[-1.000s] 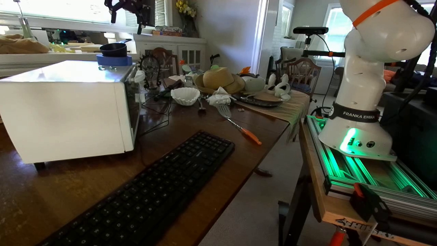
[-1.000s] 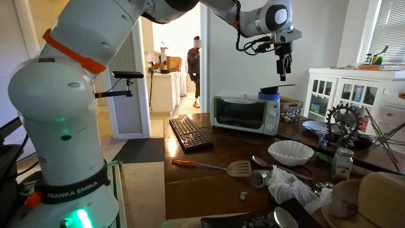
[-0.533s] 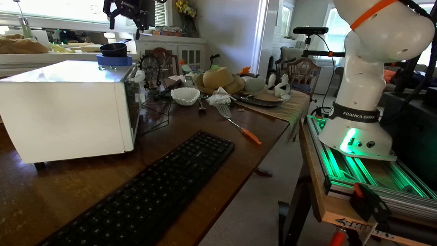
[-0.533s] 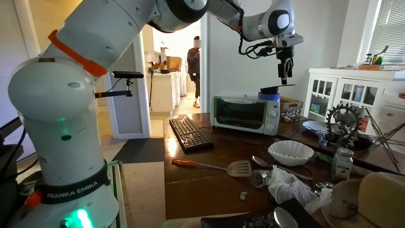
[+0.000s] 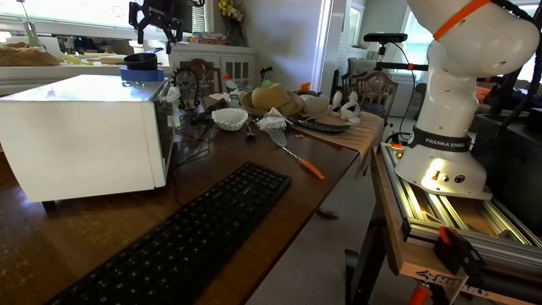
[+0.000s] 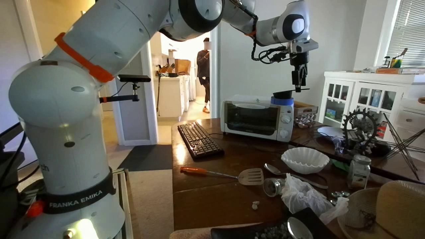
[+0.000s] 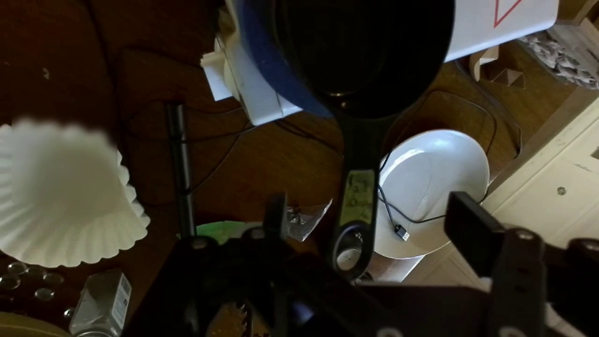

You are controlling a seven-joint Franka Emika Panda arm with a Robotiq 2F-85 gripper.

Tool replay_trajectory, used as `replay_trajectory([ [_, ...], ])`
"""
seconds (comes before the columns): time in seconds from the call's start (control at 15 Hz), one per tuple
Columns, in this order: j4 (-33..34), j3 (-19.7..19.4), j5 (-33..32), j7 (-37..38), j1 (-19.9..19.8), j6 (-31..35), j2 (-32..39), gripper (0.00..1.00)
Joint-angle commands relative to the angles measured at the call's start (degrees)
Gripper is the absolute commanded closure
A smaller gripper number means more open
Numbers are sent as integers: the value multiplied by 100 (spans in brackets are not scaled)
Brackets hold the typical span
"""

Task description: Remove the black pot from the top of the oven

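The small black pot (image 5: 141, 62) sits on a blue round piece (image 5: 142, 75) on top of the white oven (image 5: 84, 144). In an exterior view the pot (image 6: 283, 95) is at the oven's (image 6: 252, 121) right end, its handle pointing right. My gripper (image 5: 154, 45) is open and points down. In an exterior view the gripper (image 6: 298, 89) is at the handle's height or just above it. In the wrist view the pot (image 7: 365, 56) is at the top, and its labelled handle runs down between the spread fingers of the gripper (image 7: 373, 216). Neither finger appears to touch it.
A black keyboard (image 6: 200, 139), spatula (image 6: 250, 176), white fluted bowl (image 6: 305, 160), glass jar (image 6: 359, 171) and straw hat (image 6: 401, 212) are on the table. A white plate (image 7: 433, 178) with a cable shows below the handle. A basket (image 6: 305, 114) stands beside the oven.
My gripper has moved down toward the pot's handle, staying open. The robot base light has turned from green to yellowish white. The pot and the oven have not moved.
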Motion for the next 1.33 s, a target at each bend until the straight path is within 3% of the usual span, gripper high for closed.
replay_trajectory([
  [0.0, 424, -80, -99, 126, 52, -295, 281, 27],
  [0.33, 568, -95, -85, 107, 45, -388, 403, 45],
  [0.47, 605, -97, -79, 99, 48, -414, 418, 67],
  [0.73, 571, -82, -70, 60, 64, -330, 297, 99],
  [1.27, 333, 36, 166, -67, -72, -137, -203, 99],
])
